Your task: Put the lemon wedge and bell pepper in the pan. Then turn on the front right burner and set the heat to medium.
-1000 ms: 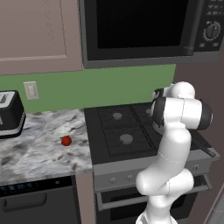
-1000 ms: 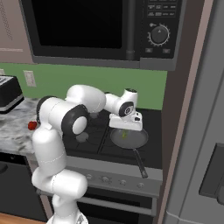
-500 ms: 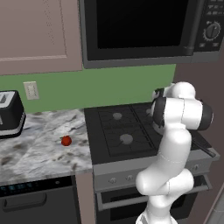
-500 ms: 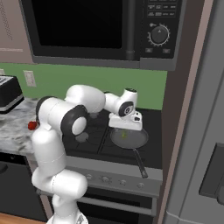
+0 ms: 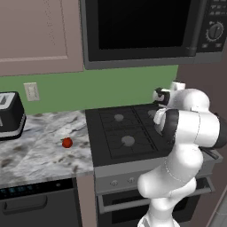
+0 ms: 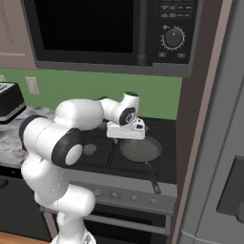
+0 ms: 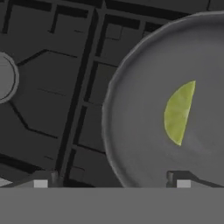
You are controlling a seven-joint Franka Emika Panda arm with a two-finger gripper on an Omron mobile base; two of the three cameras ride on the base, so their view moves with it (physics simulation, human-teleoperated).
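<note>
Pan (image 7: 131,144) cut off at 3 o'clock in hand view. Pan hidden behind arm in left base view. Toaster (image 5: 9,116) cropped at 9 o'clock.

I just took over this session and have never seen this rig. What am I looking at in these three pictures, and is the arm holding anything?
It is a white robot arm on a driving base in a rendered kitchen. Two pictures come from cameras on the base, behind the arm to its left and right. The third looks down from the hand itself. The gripper hangs above the pan, which sits on the black cooktop. The lemon wedge lies in the pan, apart from the fingertips, which stand wide with nothing between them. So nothing is held. The bell pepper is on the marble counter, left of the stove, not yet in the pan.
</note>
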